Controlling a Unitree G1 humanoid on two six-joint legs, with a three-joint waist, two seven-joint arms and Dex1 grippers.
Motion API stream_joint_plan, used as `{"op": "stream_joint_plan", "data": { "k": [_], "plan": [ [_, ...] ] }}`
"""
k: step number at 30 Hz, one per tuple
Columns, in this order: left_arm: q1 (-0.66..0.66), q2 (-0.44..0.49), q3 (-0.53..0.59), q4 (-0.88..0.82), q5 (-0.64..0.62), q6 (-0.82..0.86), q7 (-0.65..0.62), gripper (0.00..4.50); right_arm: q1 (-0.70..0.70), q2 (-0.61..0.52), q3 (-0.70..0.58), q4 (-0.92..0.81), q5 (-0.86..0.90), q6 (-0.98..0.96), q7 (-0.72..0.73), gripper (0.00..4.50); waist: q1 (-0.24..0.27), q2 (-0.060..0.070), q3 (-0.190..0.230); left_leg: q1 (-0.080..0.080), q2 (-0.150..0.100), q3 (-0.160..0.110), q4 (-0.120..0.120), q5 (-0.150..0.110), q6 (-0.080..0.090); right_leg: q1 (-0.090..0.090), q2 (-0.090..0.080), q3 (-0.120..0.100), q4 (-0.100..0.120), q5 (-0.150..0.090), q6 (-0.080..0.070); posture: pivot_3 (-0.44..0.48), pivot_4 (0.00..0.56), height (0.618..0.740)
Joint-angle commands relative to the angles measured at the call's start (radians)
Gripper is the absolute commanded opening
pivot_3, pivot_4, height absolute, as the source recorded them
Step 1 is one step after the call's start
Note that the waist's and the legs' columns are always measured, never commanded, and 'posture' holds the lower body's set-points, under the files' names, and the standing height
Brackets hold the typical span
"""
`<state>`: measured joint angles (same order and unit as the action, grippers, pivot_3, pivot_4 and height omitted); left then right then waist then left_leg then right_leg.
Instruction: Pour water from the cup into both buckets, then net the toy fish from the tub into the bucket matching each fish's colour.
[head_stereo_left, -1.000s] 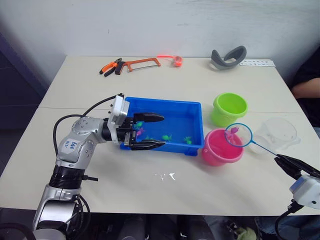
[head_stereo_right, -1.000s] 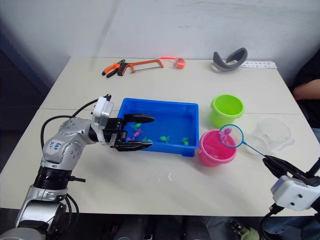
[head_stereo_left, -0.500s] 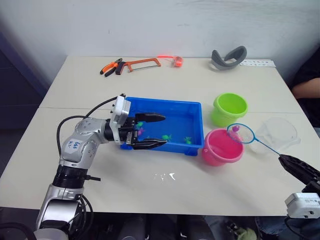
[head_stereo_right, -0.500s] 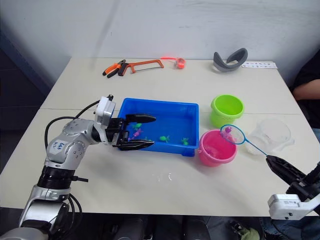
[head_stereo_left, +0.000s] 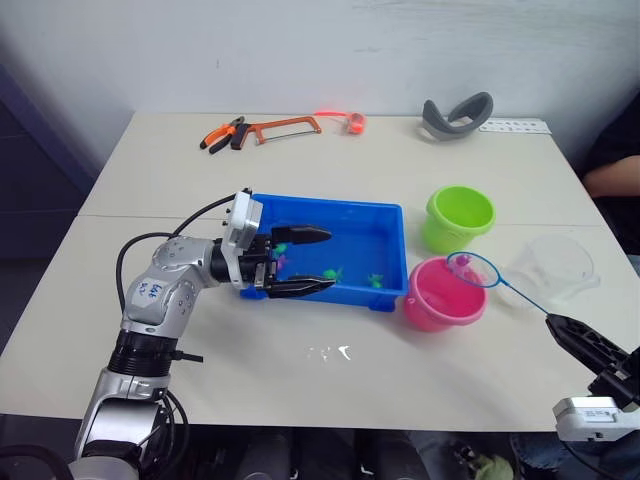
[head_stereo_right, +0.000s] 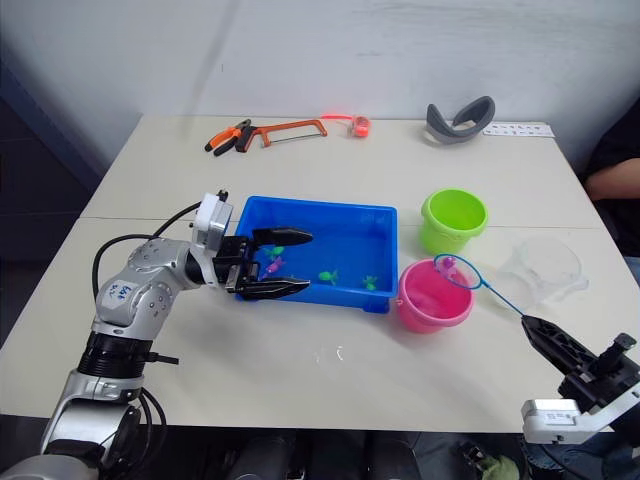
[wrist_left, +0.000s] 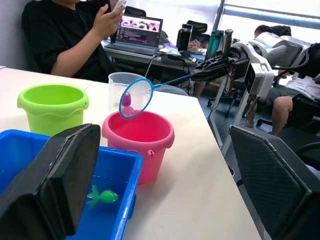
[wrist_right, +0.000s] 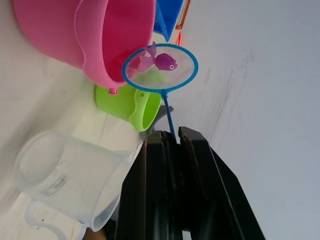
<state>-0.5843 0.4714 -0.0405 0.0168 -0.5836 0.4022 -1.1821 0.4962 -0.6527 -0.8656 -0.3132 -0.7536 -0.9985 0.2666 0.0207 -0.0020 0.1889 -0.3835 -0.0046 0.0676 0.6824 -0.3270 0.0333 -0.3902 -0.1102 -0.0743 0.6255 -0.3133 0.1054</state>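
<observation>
— Where is the net?
— The right gripper (wrist_right: 170, 145), fingers clamped on the thin handle, holds the net (head_stereo_right: 454, 271) over the rim of the pink bucket (head_stereo_right: 432, 297), a magenta fish (wrist_right: 162, 61) in its mesh.

— And the other arm?
— The left gripper (head_stereo_left: 300, 262), fingers spread wide and empty, hangs over the blue tub (head_stereo_left: 390, 215) on the tabletop (head_stereo_left: 300, 370); green bucket (head_stereo_left: 459, 218) and clear cup (head_stereo_left: 560, 266) stand nearby.

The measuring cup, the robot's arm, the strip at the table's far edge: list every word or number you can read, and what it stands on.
Blue handwriting on the left arm: too small to read for certain.
Printed marks on the measuring cup: too blurred to read.
Markings on the white strip at the table's far edge: too small to read.
Laptop screen: nothing legible.
</observation>
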Motion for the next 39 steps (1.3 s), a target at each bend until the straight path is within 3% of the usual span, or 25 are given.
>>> {"op": "stream_joint_plan", "data": {
  "k": [1,15,20,30,33,39],
  "plan": [
    [-0.022,-0.005,0.013,-0.005,-0.001,-0.01,0.001,4.47,0.012,0.008,-0.022,-0.034,-0.048,-0.001,-0.074,0.0,0.0,0.0,0.0,0.0,0.0,0.0,0.0,0.0,0.0,0.0,0.0,0.0,0.0,0.0,0.0,0.0,0.15,0.74],
    [-0.025,-0.022,0.02,-0.001,0.0,-0.018,0.018,4.47,0.039,0.062,-0.002,-0.107,-0.074,0.112,-0.18,0.0,0.0,0.0,0.0,0.001,0.0,0.0,0.0,0.001,-0.001,0.0,0.001,0.001,0.001,0.0,-0.001,0.0,0.15,0.74],
    [-0.008,-0.029,0.016,-0.009,0.001,-0.022,0.028,4.47,0.107,0.108,0.08,-0.106,-0.139,0.1,-0.224,0.0,0.002,0.0,0.0,0.001,0.0,-0.001,0.0,0.001,-0.001,0.0,0.001,0.001,0.001,-0.001,-0.001,0.0,0.15,0.74],
    [-0.002,-0.034,0.021,-0.008,-0.002,-0.027,0.038,4.47,0.119,0.092,0.076,-0.132,-0.105,0.172,-0.249,0.0,-0.001,0.0,0.0,0.003,0.001,0.0,-0.001,0.002,-0.002,0.0,0.001,0.003,0.002,-0.001,-0.002,0.0,0.15,0.74],
    [0.0,-0.032,0.025,-0.009,-0.004,-0.026,0.042,4.47,0.132,0.093,0.109,-0.126,-0.008,0.198,-0.216,0.0,-0.001,0.0,0.0,0.003,0.0,0.0,-0.001,0.002,-0.002,0.0,0.001,0.003,0.002,-0.001,-0.002,0.0,0.15,0.74],
    [0.034,-0.011,0.096,-0.015,-0.042,-0.013,0.059,4.47,0.143,-0.024,0.241,-0.188,0.536,0.414,0.047,0.0,-0.012,0.0,0.0,0.009,0.001,0.0,-0.002,0.002,-0.002,0.007,-0.002,0.003,0.001,-0.001,-0.002,0.0,0.15,0.74]
  ]
}}
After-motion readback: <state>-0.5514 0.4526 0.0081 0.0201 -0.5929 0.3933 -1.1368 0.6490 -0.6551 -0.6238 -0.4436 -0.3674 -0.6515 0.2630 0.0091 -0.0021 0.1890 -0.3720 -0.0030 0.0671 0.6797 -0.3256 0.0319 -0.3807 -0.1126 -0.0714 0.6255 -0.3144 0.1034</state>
